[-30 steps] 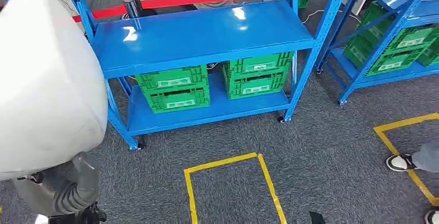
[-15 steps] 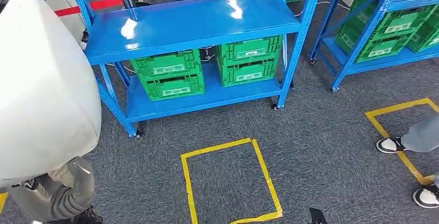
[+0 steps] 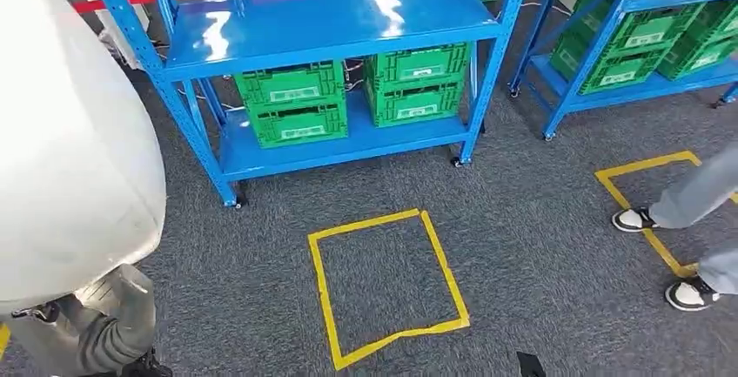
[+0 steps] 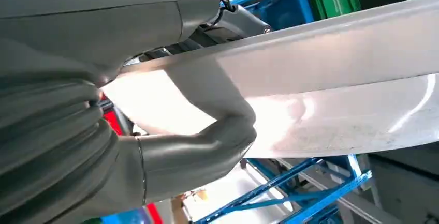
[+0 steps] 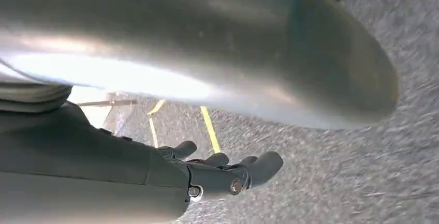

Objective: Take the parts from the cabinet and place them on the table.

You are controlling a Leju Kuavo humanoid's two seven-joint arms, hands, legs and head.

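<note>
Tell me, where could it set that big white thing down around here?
The blue rack's top shelf looks bare. The carpet inside the yellow taped square is open too. The lower shelf is crowded with green crates, and a person's shoes stand by the other taped outline, to the right.

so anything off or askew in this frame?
Mostly tidy: green crates sit stacked squarely on the blue rack's lower shelf. One oddity: the yellow tape square on the carpet is skewed, its near edge running crooked. A person's feet stand by another tape mark.
</note>
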